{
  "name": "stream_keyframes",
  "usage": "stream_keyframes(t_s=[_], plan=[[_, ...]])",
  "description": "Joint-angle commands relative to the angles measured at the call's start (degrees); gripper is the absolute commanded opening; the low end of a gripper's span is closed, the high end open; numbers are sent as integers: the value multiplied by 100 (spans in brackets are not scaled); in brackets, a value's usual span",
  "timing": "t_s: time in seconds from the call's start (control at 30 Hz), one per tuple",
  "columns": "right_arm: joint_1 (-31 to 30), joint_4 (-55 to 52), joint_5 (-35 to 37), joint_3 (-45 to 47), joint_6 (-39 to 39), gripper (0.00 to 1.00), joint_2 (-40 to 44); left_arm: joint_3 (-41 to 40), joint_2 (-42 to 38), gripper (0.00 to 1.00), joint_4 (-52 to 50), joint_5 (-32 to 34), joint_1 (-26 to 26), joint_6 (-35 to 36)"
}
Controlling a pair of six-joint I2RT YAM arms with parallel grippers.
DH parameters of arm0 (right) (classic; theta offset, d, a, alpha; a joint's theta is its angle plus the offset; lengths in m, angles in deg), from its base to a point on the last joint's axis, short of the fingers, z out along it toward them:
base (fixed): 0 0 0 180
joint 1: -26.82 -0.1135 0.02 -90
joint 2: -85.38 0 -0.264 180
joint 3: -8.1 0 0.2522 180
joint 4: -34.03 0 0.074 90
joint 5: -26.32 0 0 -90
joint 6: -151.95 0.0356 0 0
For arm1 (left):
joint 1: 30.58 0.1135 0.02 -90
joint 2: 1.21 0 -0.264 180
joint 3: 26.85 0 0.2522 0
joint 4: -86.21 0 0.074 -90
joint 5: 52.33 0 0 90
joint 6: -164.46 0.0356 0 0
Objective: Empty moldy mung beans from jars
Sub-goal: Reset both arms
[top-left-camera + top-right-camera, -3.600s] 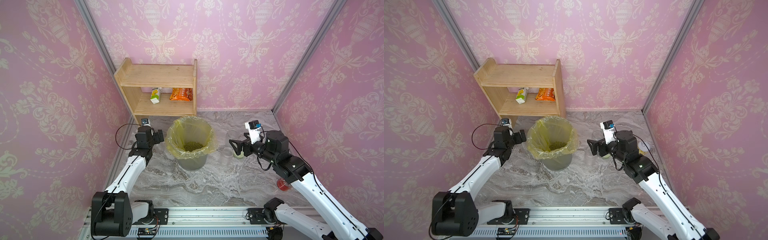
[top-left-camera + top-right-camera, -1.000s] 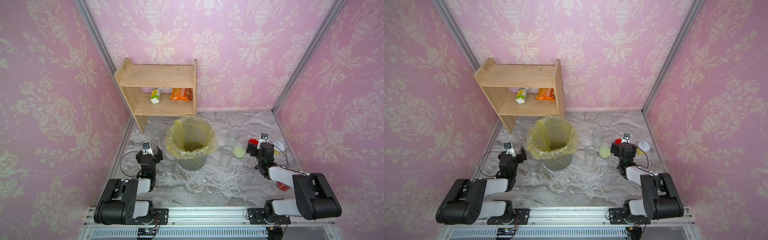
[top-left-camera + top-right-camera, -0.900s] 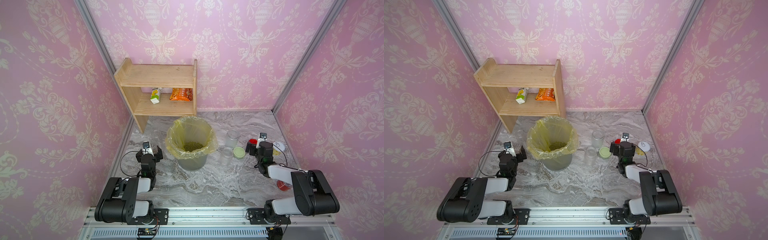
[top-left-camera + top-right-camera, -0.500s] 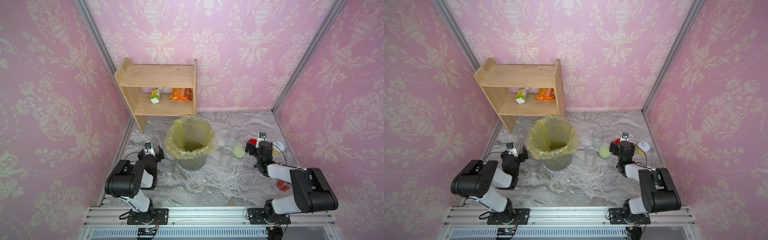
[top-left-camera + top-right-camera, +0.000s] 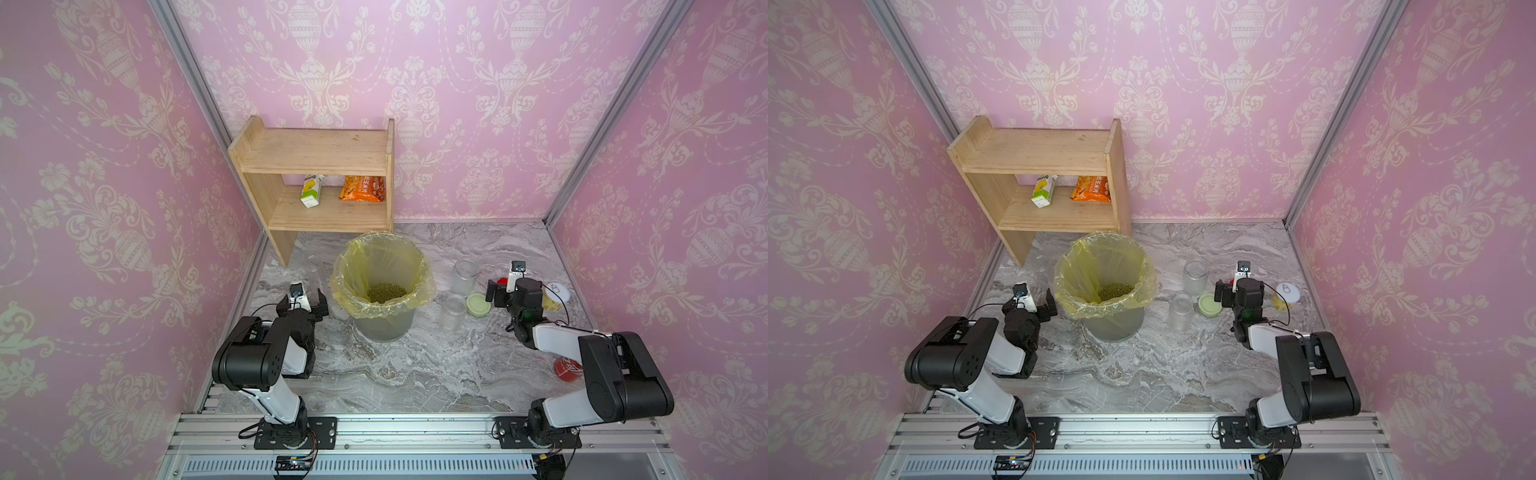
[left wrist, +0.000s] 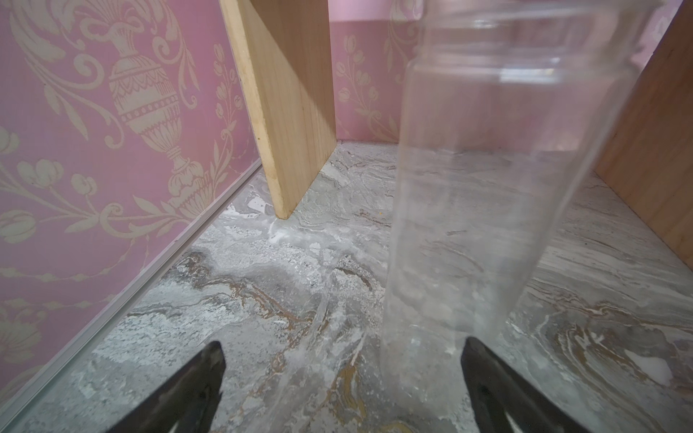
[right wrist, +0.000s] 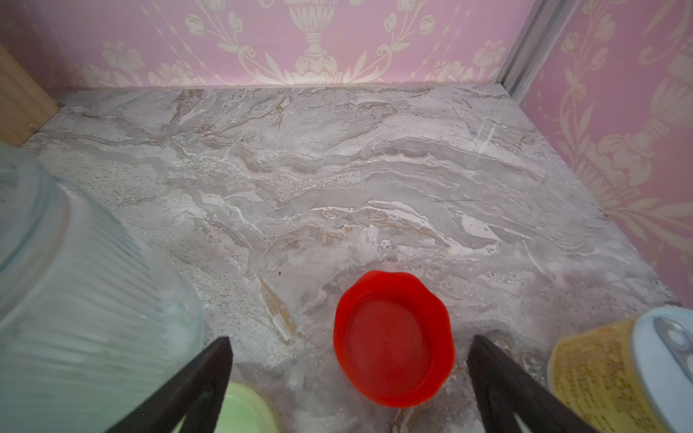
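Observation:
The mung beans lie in the yellow-bagged grey bin. Three clear jars stand without lids and look empty. A slim one stands left of the bin. Two stand to the right of the bin. My left gripper is open, low, just short of the slim jar. My right gripper is open over a red lid lying on the table. A pale green lid lies beside it.
A wooden shelf holding a carton and a snack bag stands at the back left. A yellow can with a white lid sits right of my right gripper. A red soda can stands under the right arm. Pink walls close three sides.
Both arms have folded low over the table. In the last second the left arm's elbow swung up. Both grippers stayed open.

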Motion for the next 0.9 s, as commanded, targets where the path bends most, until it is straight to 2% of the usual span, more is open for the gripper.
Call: stream_keyframes(t_s=[0.0, 0.1, 0.13, 0.23, 0.4, 0.63, 0.87], plan=[[143, 306, -756, 122, -167, 100, -63, 124, 59, 99, -15, -136, 58, 156], [143, 1186, -834, 541, -225, 100, -246, 236, 0, 99, -291, 100, 60, 116], [128, 895, -815, 445, -234, 100, -163, 269, -25, 99, -390, 174, 61, 76], [73, 1082, -673, 507, -241, 100, -196, 262, -20, 99, -384, 214, 44, 74], [149, 919, -843, 420, -210, 100, -206, 233, -4, 99, -312, 188, 49, 83], [151, 915, -848, 414, -209, 100, -199, 83, 81, 99, 56, -659, 13, 369], [150, 919, -845, 421, -214, 100, -195, 19, 68, 99, 112, -1165, -29, 595]])
